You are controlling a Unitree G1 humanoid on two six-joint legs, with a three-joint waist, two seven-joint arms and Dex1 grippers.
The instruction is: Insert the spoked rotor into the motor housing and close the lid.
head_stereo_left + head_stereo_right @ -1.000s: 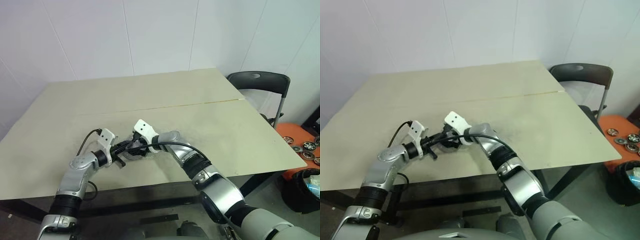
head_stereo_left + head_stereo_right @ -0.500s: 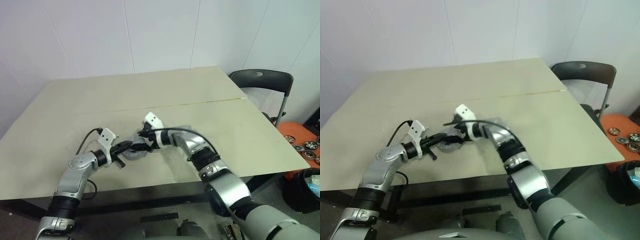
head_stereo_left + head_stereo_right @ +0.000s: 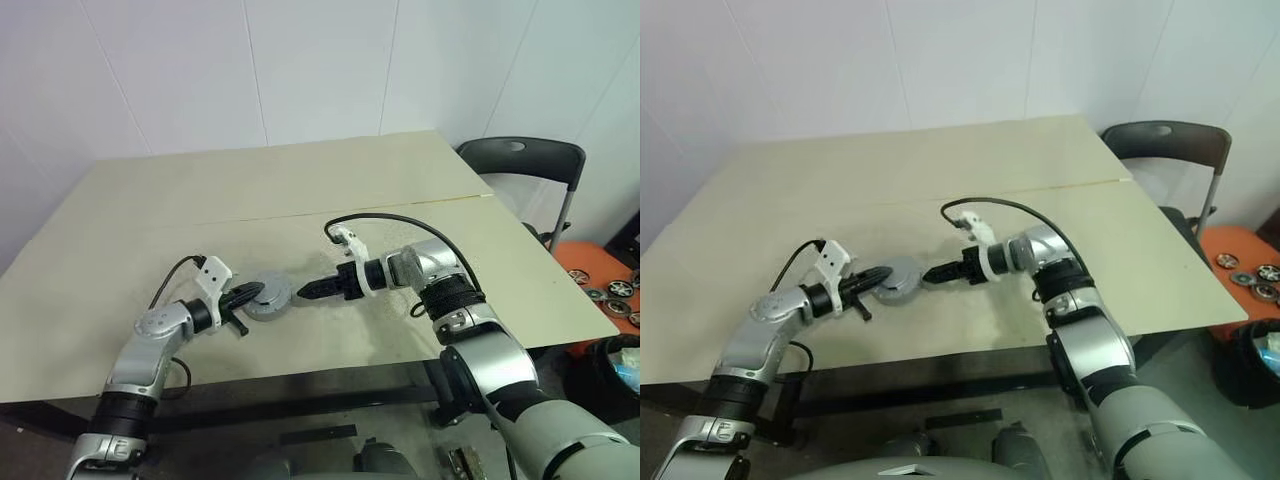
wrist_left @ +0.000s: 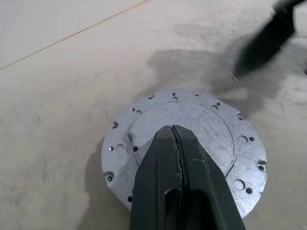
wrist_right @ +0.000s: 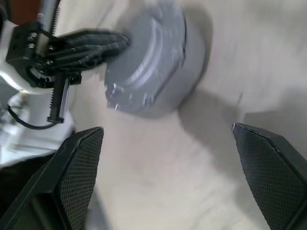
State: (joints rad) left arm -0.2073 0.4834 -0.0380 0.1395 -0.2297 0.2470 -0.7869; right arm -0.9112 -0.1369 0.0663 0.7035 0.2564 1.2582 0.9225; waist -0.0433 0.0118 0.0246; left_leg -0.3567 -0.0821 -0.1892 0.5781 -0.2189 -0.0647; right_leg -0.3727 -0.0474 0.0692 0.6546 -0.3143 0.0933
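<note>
no readable text, labels or numbers

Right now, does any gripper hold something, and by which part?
Nothing is held. The shut left gripper rests over the lid on the motor housing; the open right gripper stands apart.

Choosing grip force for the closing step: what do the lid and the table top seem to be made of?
The lid: likely cast or machined metal, a matt grey face with fine scratches, drilled holes and a dull sheen. The table top: beige, matt, with a seam line across it, perhaps laminate or painted board; the look leaves it open.
</note>
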